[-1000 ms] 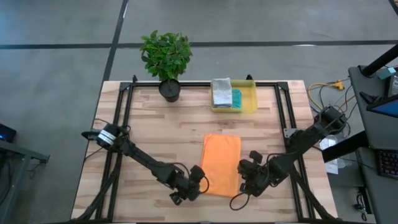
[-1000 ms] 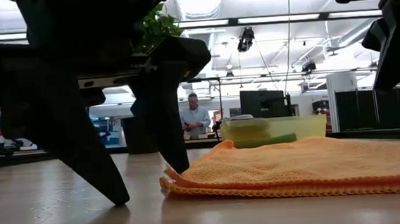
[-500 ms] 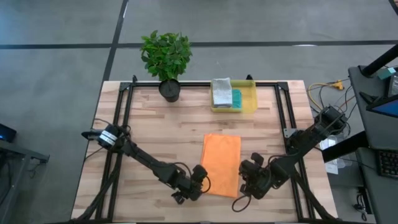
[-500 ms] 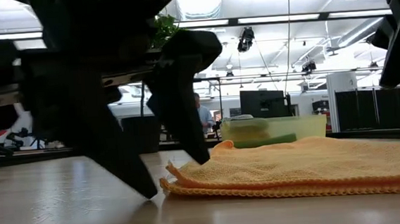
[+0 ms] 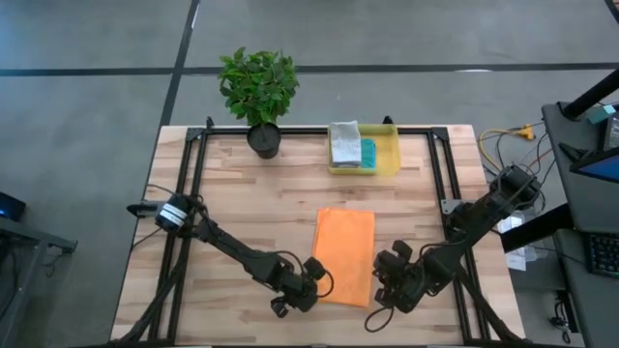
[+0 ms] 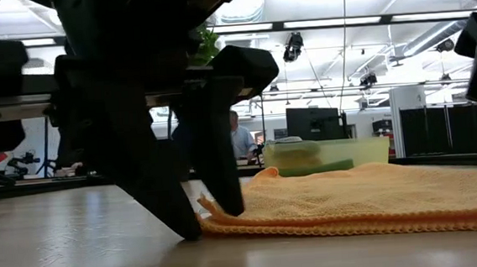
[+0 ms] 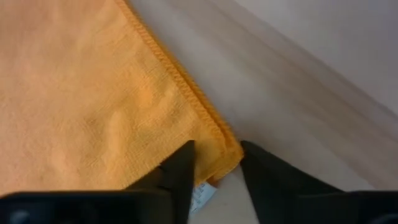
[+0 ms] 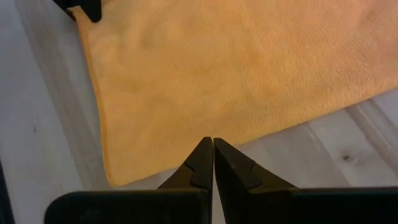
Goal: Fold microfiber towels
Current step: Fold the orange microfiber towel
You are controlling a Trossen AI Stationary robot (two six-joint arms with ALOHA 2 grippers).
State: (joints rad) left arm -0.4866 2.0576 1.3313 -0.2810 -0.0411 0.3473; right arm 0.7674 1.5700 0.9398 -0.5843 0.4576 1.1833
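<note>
The orange towel (image 5: 344,256) is laid flat on the desk (image 5: 242,203), near its front edge and between the 2 arms, as a long rectangle that appears already folded once: in the low view a doubled, stitched edge is seen along its near side. The left gripper (image 5: 311,280) is set at the towel's near left corner. In the left wrist view its 2 fingers (image 7: 180,177) are seen straddling that corner, one on the cloth and one on the bare wood, with the jaws partly open and narrowing on the hem; no firm pinch is shown yet, and the corner is not lifted. This placement is judged to be for gripping the corner so that the near end can be carried over for the next fold.

The right gripper (image 5: 392,280) is held just beside the towel's right edge near the front corner. Its jaws are fully closed with nothing between them, the tips pointing at the cloth edge in the right wrist view, probably waiting or ready to pin the towel.

At the back of the desk, 2 more towels, grey (image 5: 344,142) and teal (image 5: 368,153), are kept folded in the yellow bin (image 5: 385,159), beside a potted plant (image 5: 258,92).
</note>
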